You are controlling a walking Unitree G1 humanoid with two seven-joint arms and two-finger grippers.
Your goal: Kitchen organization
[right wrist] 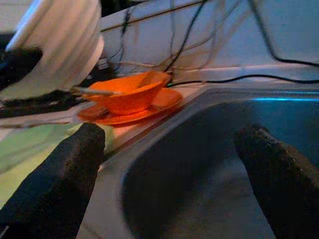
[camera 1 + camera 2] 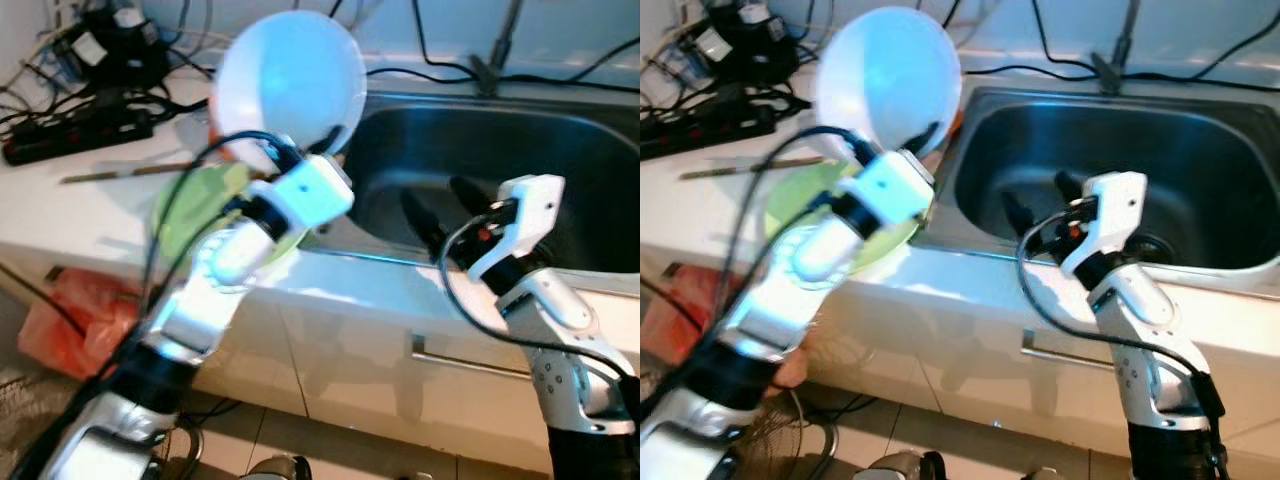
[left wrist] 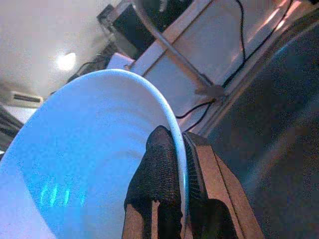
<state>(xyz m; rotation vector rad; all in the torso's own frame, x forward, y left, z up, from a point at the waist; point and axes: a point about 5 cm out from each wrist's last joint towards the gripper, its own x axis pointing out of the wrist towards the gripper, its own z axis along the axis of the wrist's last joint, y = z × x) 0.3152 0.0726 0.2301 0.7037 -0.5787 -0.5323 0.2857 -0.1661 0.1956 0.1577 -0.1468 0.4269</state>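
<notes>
Bowl (image 2: 290,80) — tilted, opening apparently toward robot | left gripper (image 3: 175,164) pinching rim

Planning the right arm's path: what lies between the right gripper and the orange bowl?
Right wrist view: only bare sink and its rim separate right gripper from orange bowl.

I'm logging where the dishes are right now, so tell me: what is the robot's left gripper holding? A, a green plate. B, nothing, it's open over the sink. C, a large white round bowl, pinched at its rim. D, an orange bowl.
C: the left gripper is shut on the rim of the large white round bowl, lifted above the counter beside the steel sink, with one finger on each side of the rim.
</notes>
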